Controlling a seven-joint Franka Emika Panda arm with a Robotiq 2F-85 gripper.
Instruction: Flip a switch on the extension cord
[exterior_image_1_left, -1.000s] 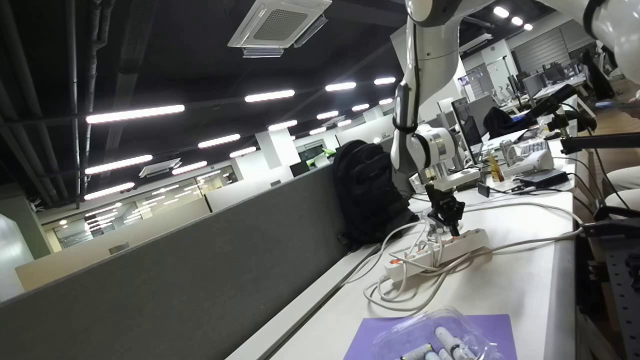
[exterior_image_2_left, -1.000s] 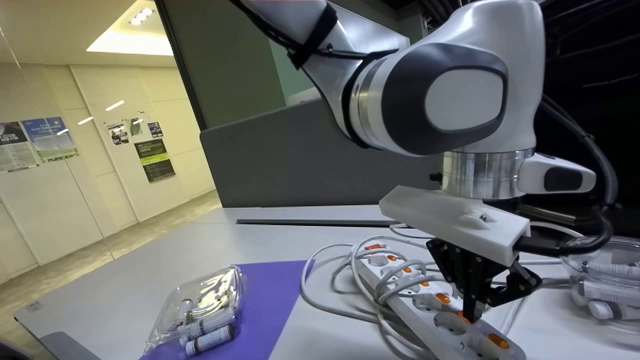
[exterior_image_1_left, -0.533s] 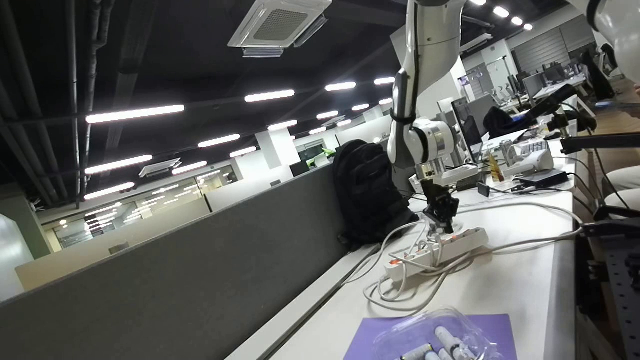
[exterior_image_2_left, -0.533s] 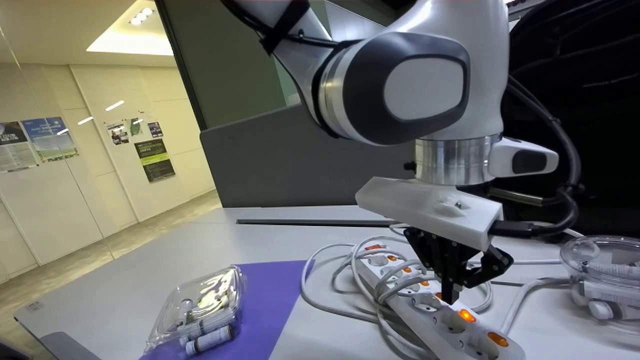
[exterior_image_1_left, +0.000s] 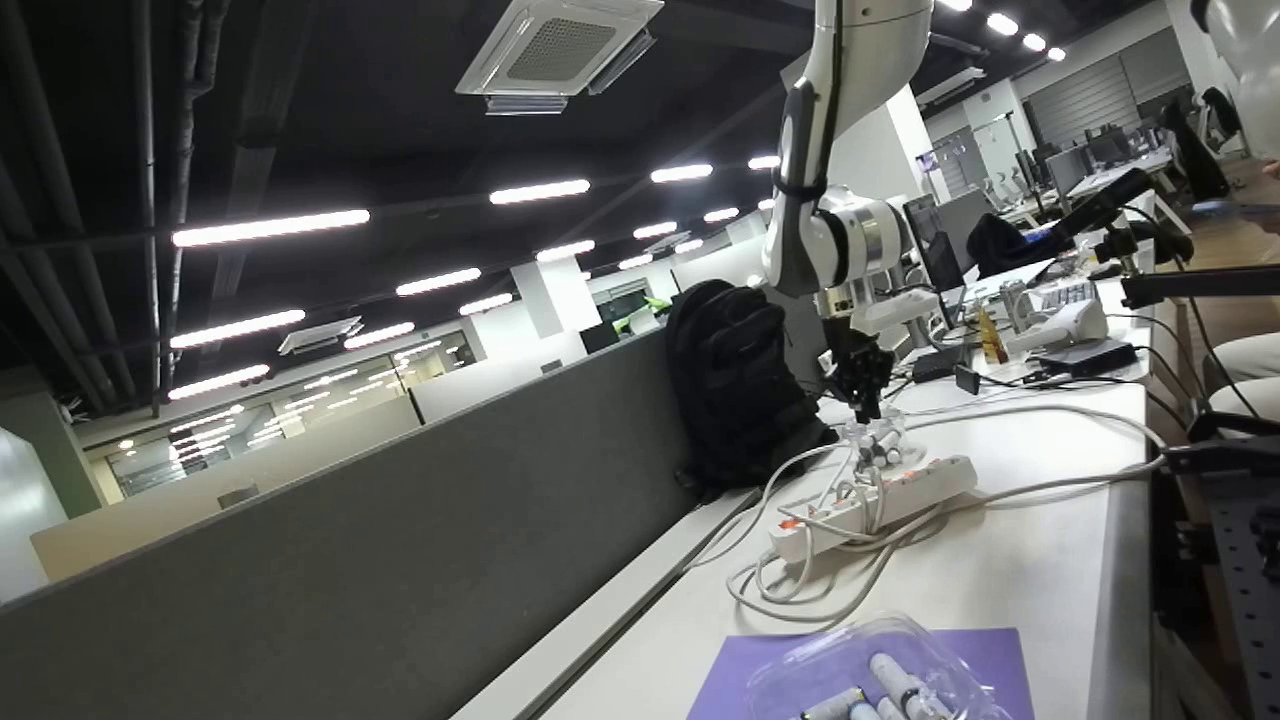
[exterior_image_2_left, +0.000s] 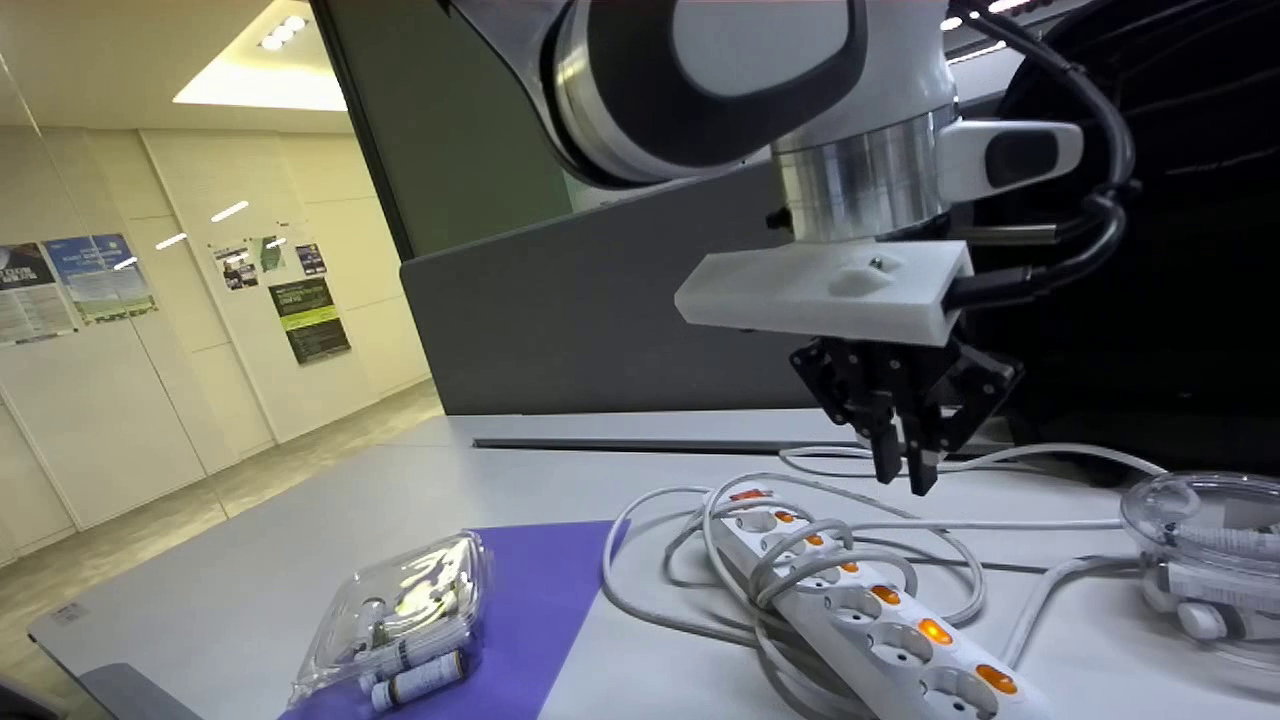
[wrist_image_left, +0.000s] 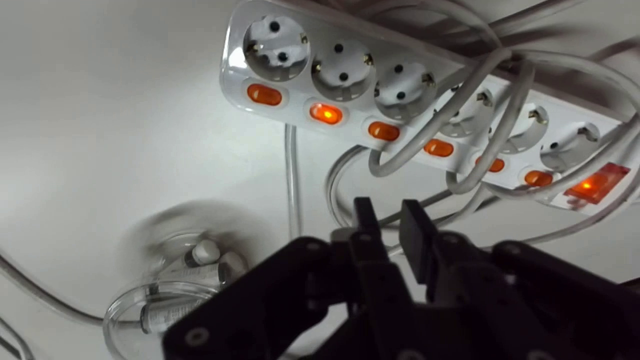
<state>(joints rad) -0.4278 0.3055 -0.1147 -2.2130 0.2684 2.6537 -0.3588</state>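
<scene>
Above the white desk (exterior_image_2_left: 350, 500), the gripper (exterior_image_2_left: 904, 483) (slightly parted, empty) hovers near the extension cord (wrist_image_left: 360, 108).

Extension cord (wrist_image_left: 407, 107): smooth plastic housing, glossy at the corner. Switches (wrist_image_left: 384, 131): shiny translucent plastic. Cable (wrist_image_left: 450, 108): smooth plastic sheath, low sheen. Container (exterior_image_2_left: 410, 570): transparent, glossy plastic. Sheet (exterior_image_2_left: 545, 600): smooth, matt. Backpack (exterior_image_1_left: 740, 390): matt cloth. Partition (exterior_image_2_left: 600, 320): matt. Wrist collar (exterior_image_2_left: 860, 185): bare metal, polished. Gripper (wrist_image_left: 387, 205): matt; the wrist view is too dark to confirm metal or plastic.
</scene>
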